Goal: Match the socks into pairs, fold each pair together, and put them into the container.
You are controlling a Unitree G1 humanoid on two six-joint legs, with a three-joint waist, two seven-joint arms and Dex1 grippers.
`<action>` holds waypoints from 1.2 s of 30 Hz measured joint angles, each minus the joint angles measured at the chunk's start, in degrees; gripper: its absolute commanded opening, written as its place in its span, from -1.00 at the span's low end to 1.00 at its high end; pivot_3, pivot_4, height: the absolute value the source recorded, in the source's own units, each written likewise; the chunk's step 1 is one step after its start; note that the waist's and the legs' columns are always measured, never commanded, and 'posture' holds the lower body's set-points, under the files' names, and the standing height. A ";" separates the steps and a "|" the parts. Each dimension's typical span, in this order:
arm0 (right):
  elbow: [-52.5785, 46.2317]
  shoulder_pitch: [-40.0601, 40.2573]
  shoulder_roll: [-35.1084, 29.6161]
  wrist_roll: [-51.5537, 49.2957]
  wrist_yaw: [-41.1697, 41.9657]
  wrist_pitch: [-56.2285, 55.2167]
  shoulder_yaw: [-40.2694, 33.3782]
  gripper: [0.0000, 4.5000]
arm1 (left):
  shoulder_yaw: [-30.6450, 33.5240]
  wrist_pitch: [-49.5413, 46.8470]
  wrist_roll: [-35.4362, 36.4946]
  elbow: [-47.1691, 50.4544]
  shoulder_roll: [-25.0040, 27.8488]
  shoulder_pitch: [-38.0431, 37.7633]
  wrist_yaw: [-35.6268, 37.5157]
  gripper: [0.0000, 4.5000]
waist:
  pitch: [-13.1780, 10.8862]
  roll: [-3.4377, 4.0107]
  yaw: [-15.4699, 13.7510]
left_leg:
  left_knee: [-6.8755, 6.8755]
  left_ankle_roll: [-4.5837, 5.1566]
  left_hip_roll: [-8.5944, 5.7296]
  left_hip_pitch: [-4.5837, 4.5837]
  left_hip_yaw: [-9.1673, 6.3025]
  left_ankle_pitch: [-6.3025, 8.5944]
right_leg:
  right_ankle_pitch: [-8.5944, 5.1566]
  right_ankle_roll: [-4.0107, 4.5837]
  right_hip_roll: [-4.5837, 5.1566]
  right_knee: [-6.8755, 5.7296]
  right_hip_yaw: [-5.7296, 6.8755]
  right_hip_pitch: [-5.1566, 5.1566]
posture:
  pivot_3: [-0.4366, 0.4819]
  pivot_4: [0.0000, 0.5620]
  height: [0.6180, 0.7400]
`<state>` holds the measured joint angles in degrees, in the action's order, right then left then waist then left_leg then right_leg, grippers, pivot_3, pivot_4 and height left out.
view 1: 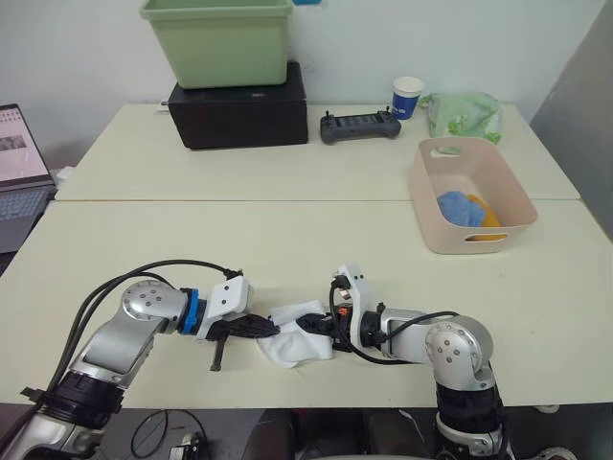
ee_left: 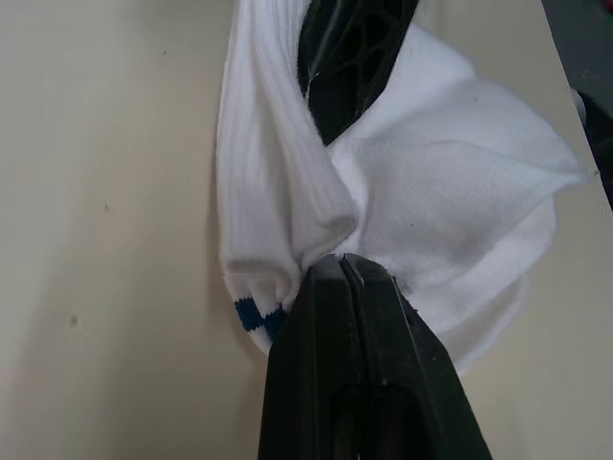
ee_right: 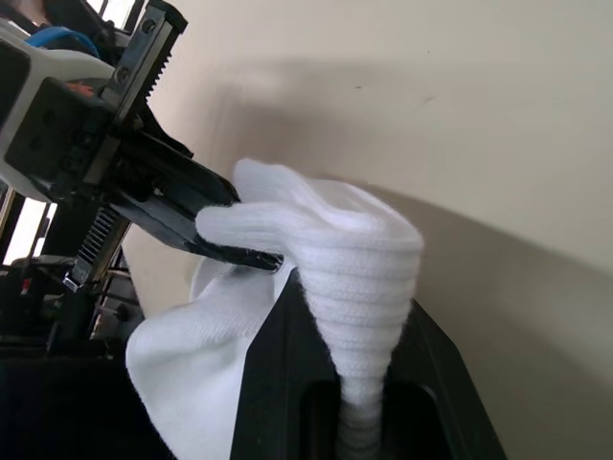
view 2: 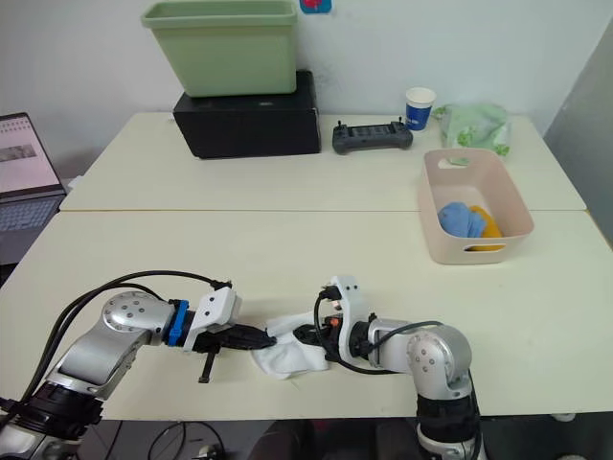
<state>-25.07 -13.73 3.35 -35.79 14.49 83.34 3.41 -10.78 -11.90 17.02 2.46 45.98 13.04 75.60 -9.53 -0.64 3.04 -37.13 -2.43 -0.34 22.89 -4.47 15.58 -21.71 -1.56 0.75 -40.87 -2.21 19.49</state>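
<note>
White socks (view 1: 295,343) lie bunched near the front edge of the table, between my two grippers. My left gripper (view 1: 266,328) is shut on their left side; the left wrist view shows its fingertips (ee_left: 347,278) pinching white cloth (ee_left: 431,211) with a dark blue mark (ee_left: 254,318). From the right, my right gripper (view 1: 316,324) is shut on a ribbed fold of white sock (ee_right: 359,287). The pale pink container (view 1: 469,195) stands at the right and holds a light blue sock bundle (view 1: 460,208) and a mustard-orange one (view 1: 489,215).
A green bin (view 1: 218,38) sits on a black box (view 1: 239,113) at the back. A black controller (view 1: 360,126), a paper cup (view 1: 407,97) and a pale green bag (view 1: 463,114) stand behind the container. A laptop (view 1: 21,168) is at the far left.
</note>
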 measured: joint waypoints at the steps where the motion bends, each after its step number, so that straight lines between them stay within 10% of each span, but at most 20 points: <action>1: -2.08 0.84 -1.25 -0.13 0.08 0.00 -0.01 -0.99 | 0.03 -1.74 0.87 0.01 -1.19 1.04 -0.46 -1.00 | -0.01 -0.03 -0.25 | -0.03 -0.01 -0.03 0.06 0.00 0.00 | 0.00 0.00 0.04 0.01 0.02 0.04 | -0.05 -0.47 0.76; 7: -17.07 8.52 -12.44 -1.63 1.59 -1.46 -3.24 -0.99 | 0.49 -14.28 6.73 3.85 -8.39 13.51 -5.37 -1.00 | -0.10 -0.22 -0.84 | -0.13 -0.01 -0.10 0.17 0.05 -0.01 | 0.00 -0.01 0.09 0.06 0.00 0.02 | -0.05 -0.47 0.76; 21: -29.98 19.48 -30.83 -8.62 -0.45 -19.35 -21.42 -1.00 | -5.26 -18.75 2.19 1.42 -25.07 32.67 -17.30 0.97 | -0.26 -0.44 0.03 | -0.38 -0.01 -0.06 0.07 0.24 -0.01 | 0.00 -0.01 -0.06 0.06 -0.19 -0.19 | -0.05 -0.47 0.76; 28: -27.01 9.28 -48.30 -9.37 1.70 -23.69 -36.86 -1.00 | -5.10 -19.59 2.41 -0.19 -24.90 34.34 -15.98 0.99 | -0.54 -0.61 -0.29 | -0.52 0.00 -0.04 0.11 0.19 0.00 | 0.00 -0.01 -0.19 0.09 -0.13 -0.26 | -0.05 -0.47 0.76; 36: -3.77 2.26 -69.59 24.65 5.98 -52.88 -14.44 -1.00 | -5.16 -20.15 3.02 -1.59 -26.10 36.70 -14.67 0.99 | -0.79 -0.72 -0.95 | -0.73 -0.01 -0.07 0.23 0.28 -0.01 | 0.00 -0.01 -0.09 0.19 -0.17 -0.24 | -0.05 -0.47 0.76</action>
<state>-28.85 -11.47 -66.24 -11.14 20.47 30.46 -11.03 -15.93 -32.05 20.04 0.88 19.88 49.73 60.93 -10.32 -1.37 2.08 -37.86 -2.44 -0.41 23.12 -4.19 15.57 -21.71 -1.57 0.66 -40.68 -2.38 19.24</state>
